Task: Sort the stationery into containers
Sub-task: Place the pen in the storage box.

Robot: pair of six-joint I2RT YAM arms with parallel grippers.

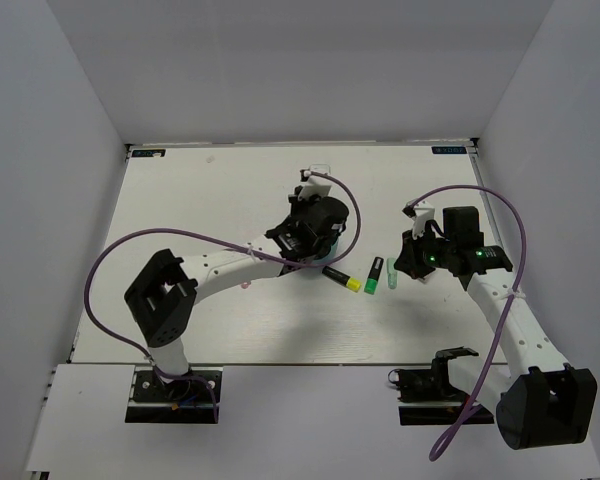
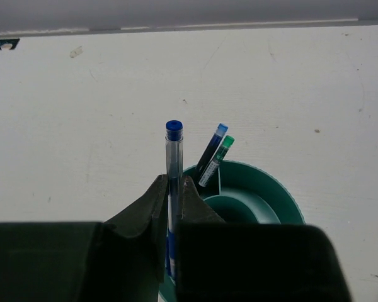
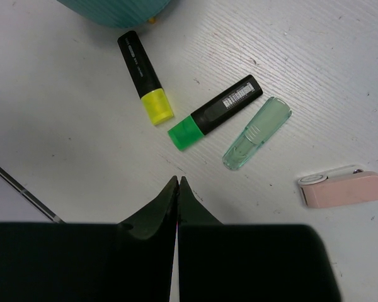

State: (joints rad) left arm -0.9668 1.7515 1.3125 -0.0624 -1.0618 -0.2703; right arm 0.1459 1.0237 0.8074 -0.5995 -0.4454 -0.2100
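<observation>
My left gripper (image 2: pixel 174 182) is shut on a thin blue pen (image 2: pixel 174 151), held upright over the near rim of the round teal organizer (image 2: pixel 271 189). Two more thin pens, one blue-capped (image 2: pixel 213 150) and one green-capped (image 2: pixel 218 161), lean in a ring compartment. My right gripper (image 3: pixel 177 181) is shut and empty above the table. Just beyond it lie the black marker with yellow cap (image 3: pixel 145 77), the black marker with green cap (image 3: pixel 217 111), the pale green pen (image 3: pixel 257 133) and the pink stapler (image 3: pixel 343 187). In the top view the left gripper (image 1: pixel 310 235) hides most of the organizer.
The markers lie between the two arms in the top view: yellow-capped (image 1: pixel 341 278), green-capped (image 1: pixel 374 275), pale green (image 1: pixel 392 273), next to my right gripper (image 1: pixel 412 262). Purple cables loop over both arms. White walls close the table at the back and sides.
</observation>
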